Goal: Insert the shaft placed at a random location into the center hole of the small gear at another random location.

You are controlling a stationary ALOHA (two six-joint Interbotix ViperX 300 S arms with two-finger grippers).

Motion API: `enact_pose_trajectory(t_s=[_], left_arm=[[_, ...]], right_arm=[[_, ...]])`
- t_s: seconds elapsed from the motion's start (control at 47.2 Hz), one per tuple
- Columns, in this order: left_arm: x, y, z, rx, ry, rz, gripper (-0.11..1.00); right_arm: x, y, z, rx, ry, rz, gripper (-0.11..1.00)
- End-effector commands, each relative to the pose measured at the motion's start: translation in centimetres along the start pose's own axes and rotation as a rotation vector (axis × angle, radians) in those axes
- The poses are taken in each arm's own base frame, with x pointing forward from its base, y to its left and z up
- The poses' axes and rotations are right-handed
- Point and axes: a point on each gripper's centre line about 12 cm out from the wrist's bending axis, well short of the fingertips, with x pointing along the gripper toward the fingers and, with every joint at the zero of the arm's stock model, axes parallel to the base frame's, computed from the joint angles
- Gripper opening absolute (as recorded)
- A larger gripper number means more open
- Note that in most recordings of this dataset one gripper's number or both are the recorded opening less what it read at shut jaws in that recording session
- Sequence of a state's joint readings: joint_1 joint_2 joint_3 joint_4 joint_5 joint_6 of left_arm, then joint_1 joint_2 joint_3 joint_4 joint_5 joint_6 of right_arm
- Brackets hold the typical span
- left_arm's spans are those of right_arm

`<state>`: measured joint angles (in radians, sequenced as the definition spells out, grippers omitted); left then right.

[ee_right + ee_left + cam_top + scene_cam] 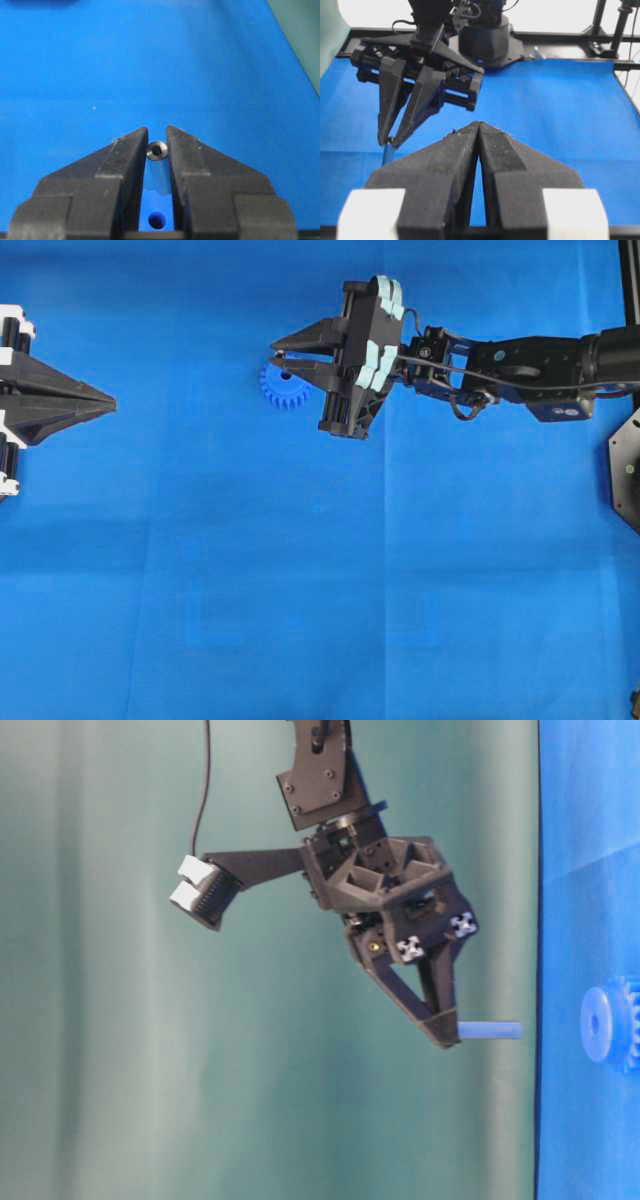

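The small gear [283, 390], bright blue with teeth round its rim, lies flat on the blue mat. My right gripper [280, 358] hovers over it, shut on the shaft [157, 150], a short pale blue cylinder held upright between the fingertips. From table level the shaft [490, 1031] points at the gear [608, 1023], with a gap between them. Through the jaws the center hole [156, 219] shows dark, just below the shaft. My left gripper [110, 402] rests at the left edge, shut and empty [479, 125]. The left wrist view shows the right gripper [389, 142] with the shaft [386, 152] hanging under it.
A blue mat [320, 590] covers the table. A black mount [625, 465] stands at the right edge. The right arm's base [490, 40] sits at the far side, beside black frame posts [620, 25]. A green backdrop [100, 1070] hangs behind.
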<state>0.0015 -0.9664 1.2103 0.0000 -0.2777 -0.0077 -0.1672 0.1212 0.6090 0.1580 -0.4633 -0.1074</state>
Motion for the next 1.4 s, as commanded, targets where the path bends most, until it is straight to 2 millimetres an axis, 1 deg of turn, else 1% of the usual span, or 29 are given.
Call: enact_pose_trajectory(t_s=[0.0,0.127,0.254,0.573,0.785,0.912,1.23,1.378], left_arm=[[0.2,0.0,0.4,0.001,-0.011,-0.001,0.00],[0.2,0.0,0.4,0.001,-0.009,0.000,0.00],[0.2,0.0,0.4,0.001,-0.011,-0.001,0.00],[0.1,0.0,0.3,0.000,-0.009,0.000,0.00],[0.2,0.0,0.4,0.000,-0.011,-0.001,0.00],[0.2,0.0,0.4,0.000,-0.009,0.000,0.00],[0.2,0.0,0.4,0.000,-0.009,0.000,0.00],[0.2,0.0,0.4,0.000,-0.011,-0.001,0.00]], right_arm=[[0.3,0.1,0.2,0.005,-0.023,-0.001,0.04],[0.9,0.1,-1.0,0.020,-0.004,-0.008,0.04],[1.1,0.2,-1.9,0.028,0.017,-0.011,0.04],[1.6,0.2,-3.2,0.034,0.043,-0.018,0.04],[1.7,0.1,-3.5,0.035,0.051,-0.020,0.04],[1.6,0.0,-3.2,0.035,0.042,-0.022,0.04],[0.4,-0.3,0.0,0.012,-0.035,-0.019,0.04],[0.1,-0.3,0.7,0.007,-0.053,-0.015,0.04]])
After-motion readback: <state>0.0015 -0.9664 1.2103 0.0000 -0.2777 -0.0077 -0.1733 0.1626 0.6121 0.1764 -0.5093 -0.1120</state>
